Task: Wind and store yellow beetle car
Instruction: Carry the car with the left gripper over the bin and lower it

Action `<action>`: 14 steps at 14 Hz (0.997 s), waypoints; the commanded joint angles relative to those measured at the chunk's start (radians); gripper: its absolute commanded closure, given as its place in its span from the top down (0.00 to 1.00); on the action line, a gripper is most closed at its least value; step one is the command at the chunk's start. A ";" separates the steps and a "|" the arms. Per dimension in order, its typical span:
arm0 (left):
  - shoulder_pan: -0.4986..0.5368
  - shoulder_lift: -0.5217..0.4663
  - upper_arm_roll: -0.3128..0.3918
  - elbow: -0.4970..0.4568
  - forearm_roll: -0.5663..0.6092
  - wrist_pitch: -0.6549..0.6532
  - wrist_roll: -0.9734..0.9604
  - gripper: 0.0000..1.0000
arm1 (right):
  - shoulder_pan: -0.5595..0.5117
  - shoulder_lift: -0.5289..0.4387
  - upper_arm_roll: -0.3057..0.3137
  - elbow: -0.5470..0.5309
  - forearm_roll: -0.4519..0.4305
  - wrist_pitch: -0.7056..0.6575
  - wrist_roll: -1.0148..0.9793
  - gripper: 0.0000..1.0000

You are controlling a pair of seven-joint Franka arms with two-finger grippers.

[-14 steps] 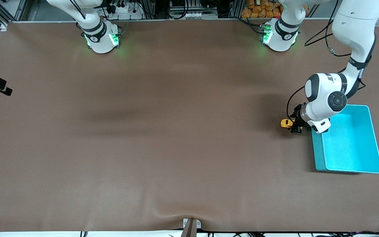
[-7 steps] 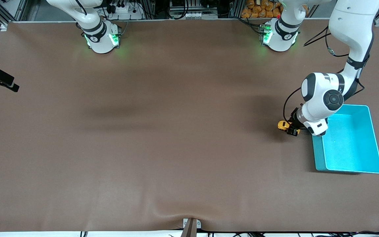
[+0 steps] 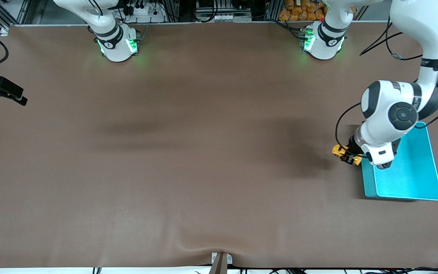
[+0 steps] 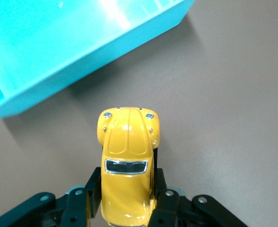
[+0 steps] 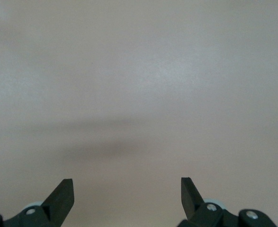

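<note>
The yellow beetle car [image 3: 342, 153] is a tiny yellow-orange toy with dark windows. My left gripper [image 3: 352, 156] is shut on its sides and holds it above the brown table, beside the teal bin [image 3: 428, 167], close to the bin's wall. In the left wrist view the car [image 4: 128, 161] sits between the black fingers [image 4: 92, 191] with its rounded front pointing away from them, and the bin's wall [image 4: 82, 56] lies past the car. My right gripper [image 3: 11, 95] is at the right arm's end of the table, open and empty; it is also open in the right wrist view [image 5: 127, 194].
The brown mat [image 3: 203, 152] covers the whole table. The two arm bases [image 3: 118, 43] [image 3: 321, 42] stand along the table's edge farthest from the front camera. A small clamp [image 3: 221, 260] sits at the nearest edge.
My left gripper has lifted the car and carried it a little toward the front camera and toward the bin. The right gripper has shifted slightly over the table's end.
</note>
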 commanded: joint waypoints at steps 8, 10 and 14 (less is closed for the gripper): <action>0.243 0.061 0.000 0.147 0.018 -0.046 0.732 0.00 | 0.005 -0.026 -0.016 0.018 -0.009 -0.058 -0.067 1.00; 0.263 0.094 0.002 0.172 0.018 -0.046 0.853 0.00 | 0.002 -0.025 -0.016 0.023 -0.008 -0.057 -0.064 1.00; 0.315 0.127 0.000 0.180 0.016 -0.046 1.120 0.00 | 0.002 -0.026 -0.016 0.026 -0.008 -0.058 -0.064 1.00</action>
